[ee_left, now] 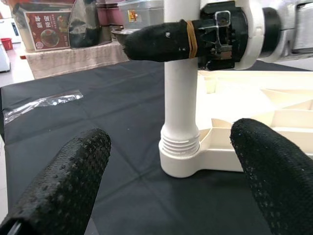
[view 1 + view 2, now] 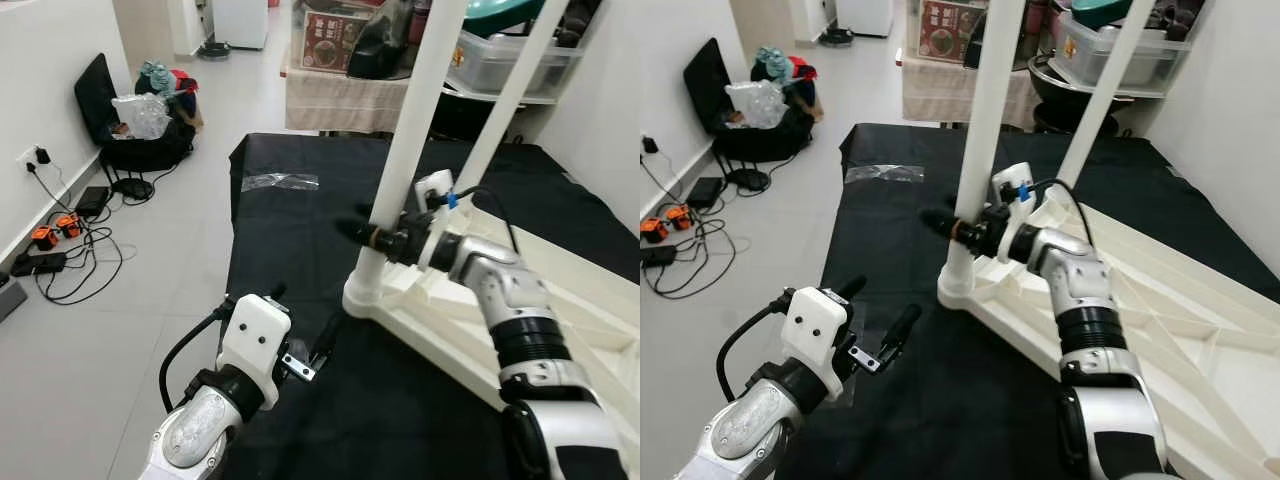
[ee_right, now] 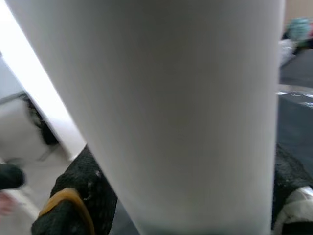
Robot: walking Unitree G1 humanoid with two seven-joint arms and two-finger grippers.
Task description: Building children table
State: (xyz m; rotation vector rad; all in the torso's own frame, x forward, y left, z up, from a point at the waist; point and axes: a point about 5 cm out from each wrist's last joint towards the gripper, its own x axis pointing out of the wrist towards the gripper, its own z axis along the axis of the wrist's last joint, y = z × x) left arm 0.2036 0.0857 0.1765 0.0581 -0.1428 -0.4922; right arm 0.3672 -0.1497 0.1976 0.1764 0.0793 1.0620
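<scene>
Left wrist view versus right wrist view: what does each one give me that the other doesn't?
Left wrist alone: the ribbed threaded collar where the white tubular table leg enters the cream plastic tabletop, plus the left gripper, open and short of it. Right wrist alone: the leg's surface close up between black fingers. Shared: the right gripper clamped on that leg.

We count two white table legs (image 2: 412, 130) (image 2: 505, 100), one tabletop (image 2: 590, 330), one strip of clear tape near the black cloth's (image 2: 300, 250) far-left corner

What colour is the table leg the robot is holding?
White. The table leg shows best in the left eye view.
</scene>
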